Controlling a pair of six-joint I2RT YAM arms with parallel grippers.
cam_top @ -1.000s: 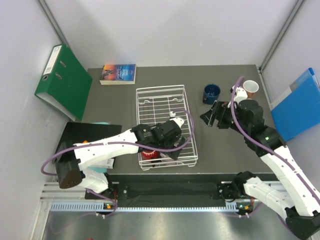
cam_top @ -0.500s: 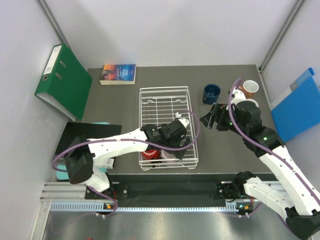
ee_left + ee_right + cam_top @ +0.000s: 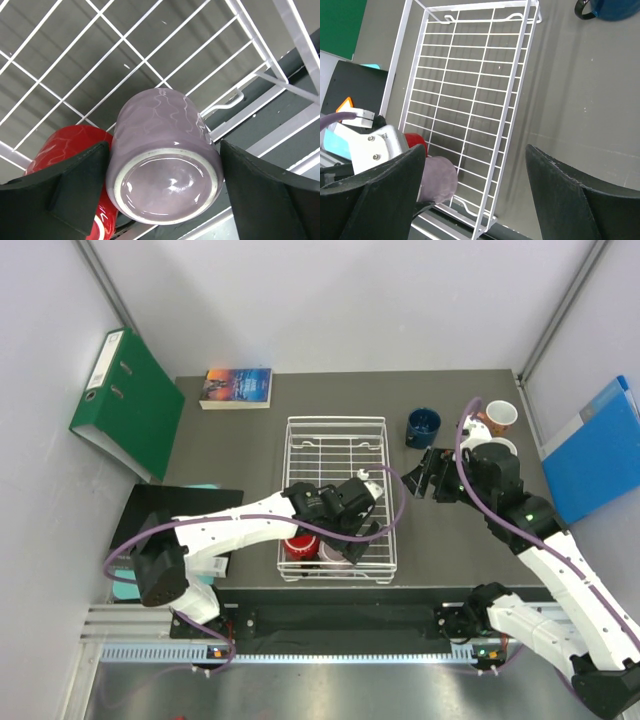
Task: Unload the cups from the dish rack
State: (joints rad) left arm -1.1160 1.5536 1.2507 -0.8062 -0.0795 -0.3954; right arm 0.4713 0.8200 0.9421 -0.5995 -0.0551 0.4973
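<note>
Judging from how things lie, the job is roughly halfway. 3 cups stand out on the tabletop (image 3: 230, 450), one partly hidden behind the right gripper, all to the right of the dish rack (image 3: 337, 455) near its far end. The dark blue cup (image 3: 422, 426) is just beside the rack and the salmon-pink cup (image 3: 501, 416) is farther right. 2 are left inside, at the rack's near end: the red cup (image 3: 299, 547) toward the near left corner, and the mauve cup (image 3: 165, 165) just to its right, lying with its base toward the left wrist camera. The teal cup cannot be made out in any view, so I cannot tell whether it is out.

The left gripper (image 3: 352, 527) hangs over the rack's near end with its jaws wide apart, 1 finger on each side of the mauve cup and not clamped on it. The right gripper (image 3: 425, 478) hovers just right of the rack, jaws apart and holding nothing.

The main obstacle is likely the red cup, which sits so close to the mauve one that the finger on that side has little room. The rack's near right wires crowd the other finger.

Left of the rack are a green binder (image 3: 125, 400) leaning on the wall and a black board (image 3: 185, 505). A book (image 3: 236, 387) lies beyond the rack's far left corner, and a blue folder (image 3: 595, 450) stands well to its right. None of them blocks the cups.
</note>
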